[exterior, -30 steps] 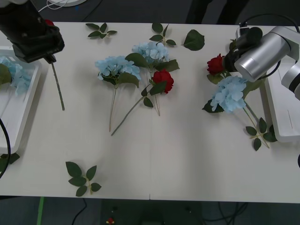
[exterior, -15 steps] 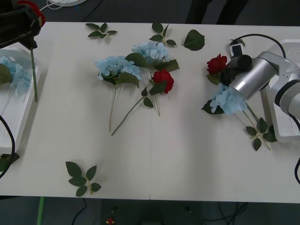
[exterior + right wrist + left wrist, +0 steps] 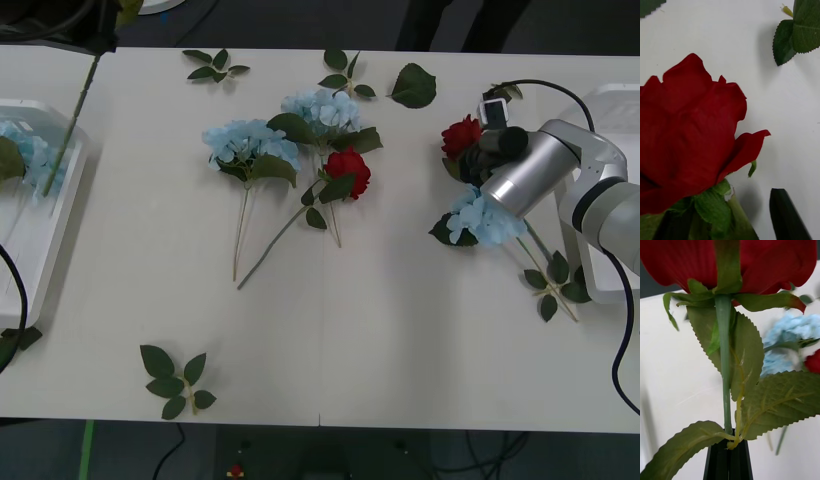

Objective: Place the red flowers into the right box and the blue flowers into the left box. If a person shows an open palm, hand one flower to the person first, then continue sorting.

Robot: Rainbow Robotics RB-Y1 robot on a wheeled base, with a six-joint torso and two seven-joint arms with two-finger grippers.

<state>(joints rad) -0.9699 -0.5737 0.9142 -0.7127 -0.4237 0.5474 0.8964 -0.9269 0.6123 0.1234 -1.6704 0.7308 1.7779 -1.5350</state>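
A deep-red artificial rose on a long thin green stem hangs from my left gripper, black fingers pinching the stem just below the bloom, above the white plastic left box holding pale blue hydrangeas. My right gripper sits at another red rose on the table's far right; I cannot tell whether its fingers have closed.

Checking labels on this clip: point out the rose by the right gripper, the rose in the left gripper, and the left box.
Right-side rose (image 3: 461, 134), front view, head.
Held rose (image 3: 723, 352), left wrist view, stem.
Left box (image 3: 40, 247), front view, rim.
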